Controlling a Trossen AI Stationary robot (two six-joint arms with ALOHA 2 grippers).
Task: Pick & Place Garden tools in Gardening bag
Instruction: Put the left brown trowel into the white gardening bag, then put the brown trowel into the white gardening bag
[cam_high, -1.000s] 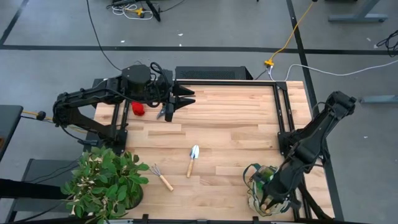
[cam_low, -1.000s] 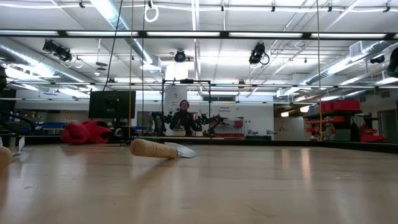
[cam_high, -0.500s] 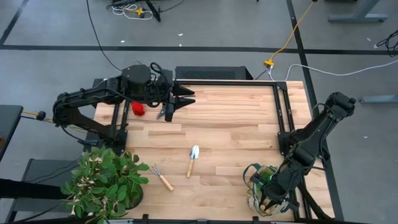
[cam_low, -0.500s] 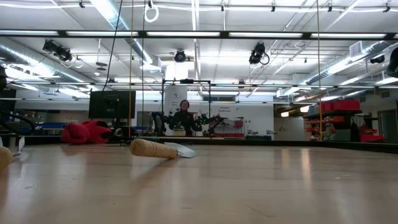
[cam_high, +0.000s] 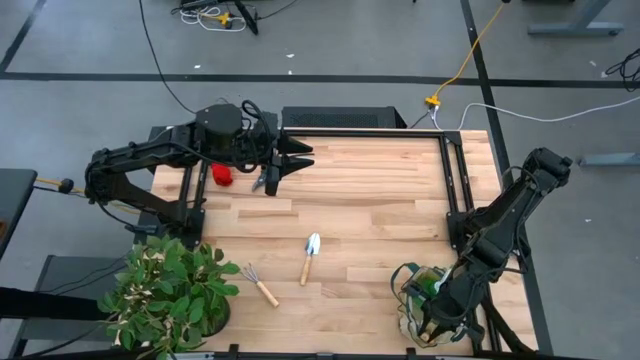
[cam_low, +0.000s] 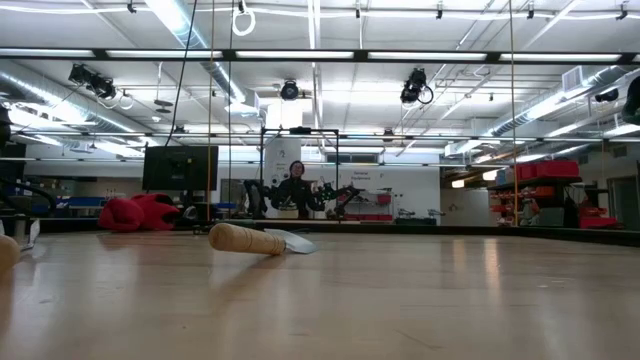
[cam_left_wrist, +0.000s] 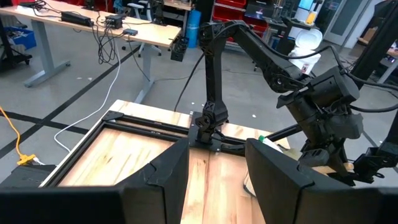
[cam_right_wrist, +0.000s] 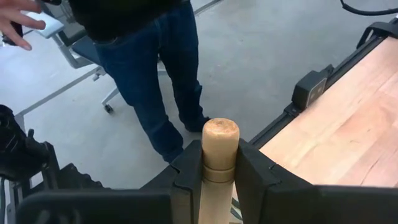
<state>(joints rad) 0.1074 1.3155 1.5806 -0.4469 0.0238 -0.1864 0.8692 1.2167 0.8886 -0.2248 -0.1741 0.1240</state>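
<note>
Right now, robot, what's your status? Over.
Right pincer shut on wooden handle over gardening bag. Left pincer open, empty. Trowel, rake waiting.

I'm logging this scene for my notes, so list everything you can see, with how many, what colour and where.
trowel: one, silver blade, light wooden handle, middle of the table.
hand rake: one, silver tines, wooden handle, near the potted plant.
gloves: red, far left of the table, under the left arm.
pruning shears: one, dark, beside the gloves.
gardening bag: one, beige with green trim, near right corner.
wooden handle: one, light, upright in the right gripper over the bag.
potted plant: one, green, near left corner.
person: one, blue jeans, on the floor beyond the table.
left gripper: dark, open, above the far left.
right gripper: dark, shut on the wooden handle.
</note>
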